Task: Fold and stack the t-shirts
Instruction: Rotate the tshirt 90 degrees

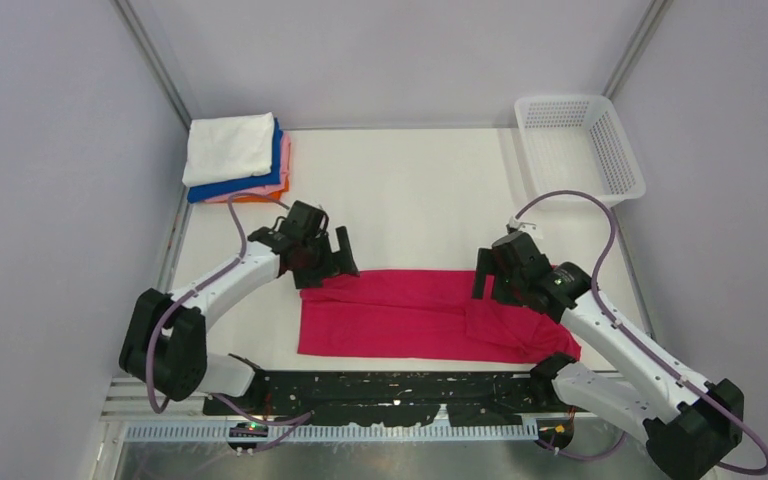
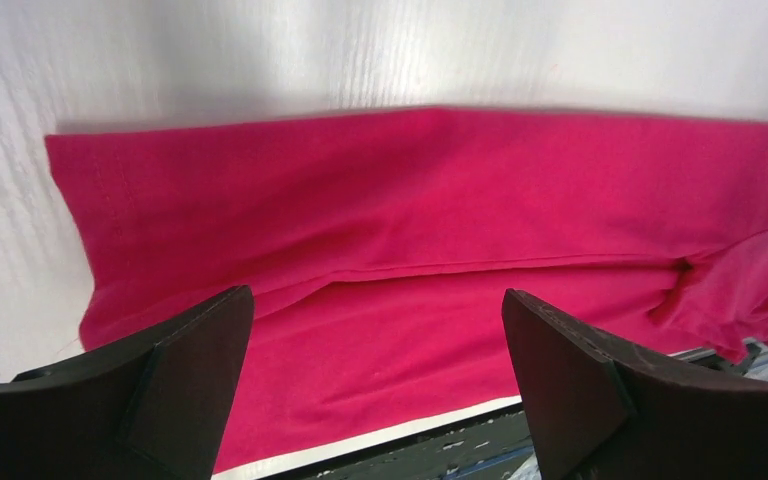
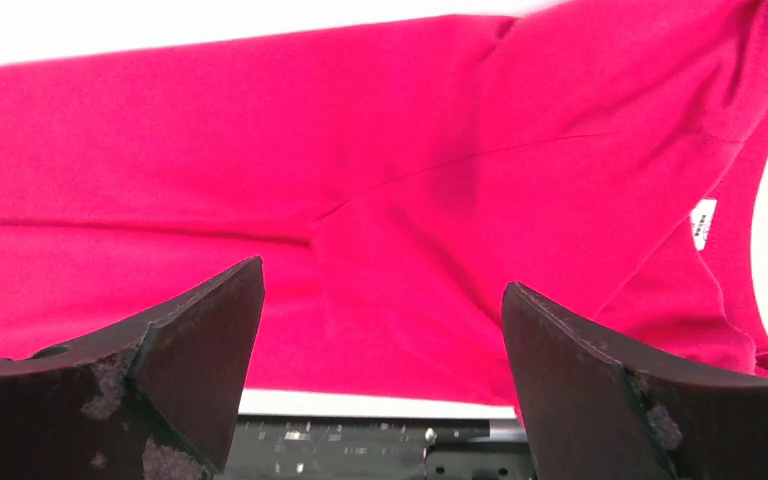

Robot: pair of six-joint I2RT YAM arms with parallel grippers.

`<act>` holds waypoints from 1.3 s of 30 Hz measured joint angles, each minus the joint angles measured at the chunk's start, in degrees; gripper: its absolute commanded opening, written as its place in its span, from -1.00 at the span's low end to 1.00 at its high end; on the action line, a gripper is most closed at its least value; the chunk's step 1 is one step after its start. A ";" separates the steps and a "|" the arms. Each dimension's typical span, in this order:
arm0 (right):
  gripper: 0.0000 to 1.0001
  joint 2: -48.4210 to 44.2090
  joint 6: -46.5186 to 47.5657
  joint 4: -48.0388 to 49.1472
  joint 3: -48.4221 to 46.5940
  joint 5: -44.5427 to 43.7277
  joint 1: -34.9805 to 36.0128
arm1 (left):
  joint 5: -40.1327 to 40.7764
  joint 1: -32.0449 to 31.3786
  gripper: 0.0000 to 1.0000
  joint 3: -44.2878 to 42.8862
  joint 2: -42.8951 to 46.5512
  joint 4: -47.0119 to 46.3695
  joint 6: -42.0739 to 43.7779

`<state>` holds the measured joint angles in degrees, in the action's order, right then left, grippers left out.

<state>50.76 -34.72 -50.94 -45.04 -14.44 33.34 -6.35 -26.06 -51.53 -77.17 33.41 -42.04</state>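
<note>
Far left corner of the counter (image 1: 410, 190): stack of folded t-shirts, white one (image 1: 230, 145) on top, then blue (image 1: 235, 186), pink (image 1: 283, 160), and orange (image 1: 265, 197) at the bottom with only its edge showing. The stack sits against the left wall, well apart from everything else.

Left claw (image 1: 338, 262) is over the far left corner of the magenta-red t-shirt (image 1: 410, 315). In the left wrist view its jaws are spread wide (image 2: 375, 300) with nothing between them, only cloth below. The fingertips do not touch the cloth.

The magenta-red t-shirt lies flat on the near half of the counter as a long band running left to right, folded lengthwise. In the left wrist view a fold edge runs along the length of the shirt (image 2: 410, 200). Its near edge is just beside the counter's near edge. The left end is straight and neat. The right end is bunched, with a sleeve part lying over it.

Right claw (image 1: 490, 285) is over the right part of the shirt, near its far edge. In the right wrist view the jaws are also wide apart (image 3: 380, 290) and grip nothing. Below them is the shirt (image 3: 260, 150) with a crease across it. The small white neck label (image 3: 702, 222) shows at the right end.

Far right corner: white mesh basket (image 1: 620, 150), well apart from the shirt.
</note>
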 measured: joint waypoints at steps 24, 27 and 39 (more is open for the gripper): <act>0.90 28.11 0.31 38.10 7.85 18.75 -25.27 | -0.63 2.03 0.99 18.45 6.80 -11.02 -5.40; 0.91 36.11 0.48 40.22 1.27 20.15 -25.22 | -0.28 2.10 0.99 22.71 12.50 -12.50 -7.30; 0.91 71.47 -0.02 36.04 -43.71 24.57 -18.49 | 1.88 -4.37 0.99 33.90 28.15 -17.14 -20.59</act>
<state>122.23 -34.74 -14.90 -88.75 10.13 14.85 -4.47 -30.44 -17.63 -49.01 16.27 -62.63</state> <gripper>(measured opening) 0.952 0.994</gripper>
